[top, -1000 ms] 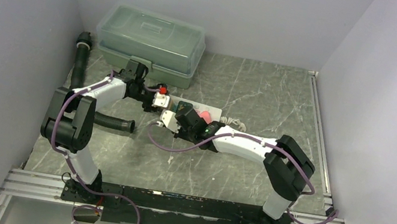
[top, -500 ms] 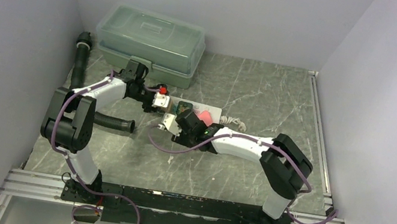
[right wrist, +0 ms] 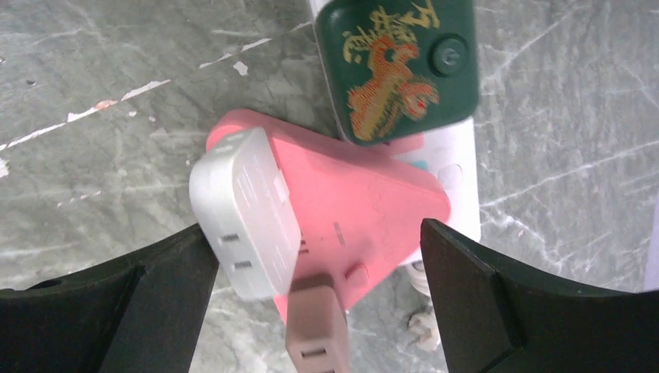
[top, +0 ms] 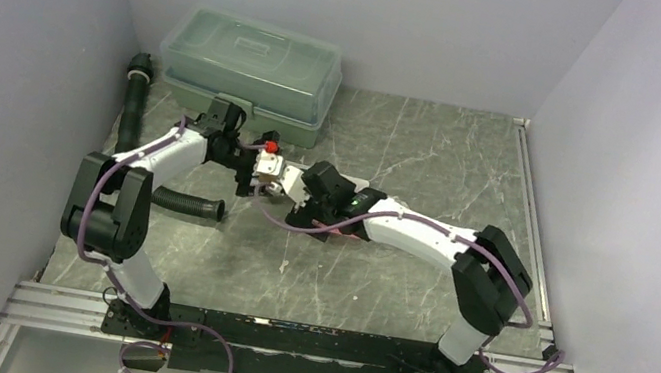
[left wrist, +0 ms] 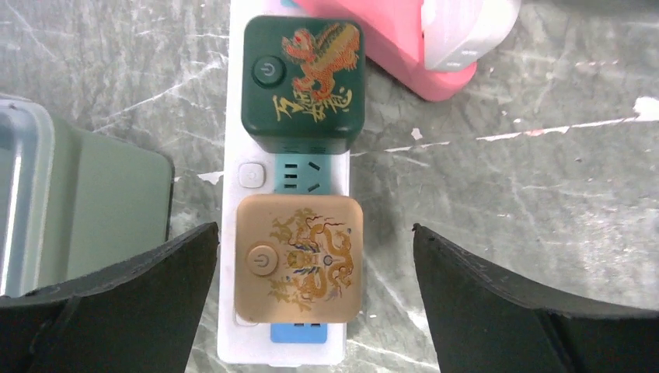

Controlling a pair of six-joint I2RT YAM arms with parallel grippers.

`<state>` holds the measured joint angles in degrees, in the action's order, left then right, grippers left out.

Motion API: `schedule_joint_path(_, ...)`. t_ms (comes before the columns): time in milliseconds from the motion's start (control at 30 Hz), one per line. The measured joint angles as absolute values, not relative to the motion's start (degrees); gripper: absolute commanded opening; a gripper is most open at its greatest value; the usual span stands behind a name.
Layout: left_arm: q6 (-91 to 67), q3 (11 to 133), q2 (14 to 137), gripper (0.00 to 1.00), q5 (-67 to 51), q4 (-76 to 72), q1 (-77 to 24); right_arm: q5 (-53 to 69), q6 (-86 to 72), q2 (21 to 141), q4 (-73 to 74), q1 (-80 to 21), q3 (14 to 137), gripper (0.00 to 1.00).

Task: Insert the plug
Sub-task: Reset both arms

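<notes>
The marble table [top: 433, 153] bears 1 white power strip [left wrist: 236, 101]; left gripper [left wrist: 315, 227], jaws wide apart, straddles the tan plug [left wrist: 299, 260] seated in the strip, untouched; right gripper [right wrist: 319, 225], jaws wide apart, hangs over the pink adapter [right wrist: 365, 194] beside the seated green plug [right wrist: 396, 66]

Left arm [top: 166, 147] and right arm [top: 420, 234] are found to be built of white links joined by bulky black joint housings [top: 109, 210]. Purple cables [top: 284, 227] are routed along each arm and looped at the black base plate [top: 299, 349]. Jaws are formed of matte black, wedge-shaped fingers [left wrist: 116, 303].
</notes>
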<state>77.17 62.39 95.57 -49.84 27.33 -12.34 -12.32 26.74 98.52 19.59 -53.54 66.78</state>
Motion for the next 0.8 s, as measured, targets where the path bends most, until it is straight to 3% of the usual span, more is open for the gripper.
schedule_joint_path(233, 69.3, 70.2, 93.5, 1.00, -47.9, 33.2, -11.5, -9.7, 23.3, 88.3, 21.2, -50.0, 67.2, 1.00)
schedule_joint_path(467, 56.9, 81.1, 92.6, 1.00, -45.8, 41.7, -4.0, -6.1, 13.0, 72.7, 10.1, -31.4, 62.0, 1.00)
schedule_joint_path(800, 39.4, 61.2, 70.7, 1.00, -39.7, 35.9, 2.2, -5.0, 0.0, 69.1, 1.1, -13.4, 45.7, 1.00)
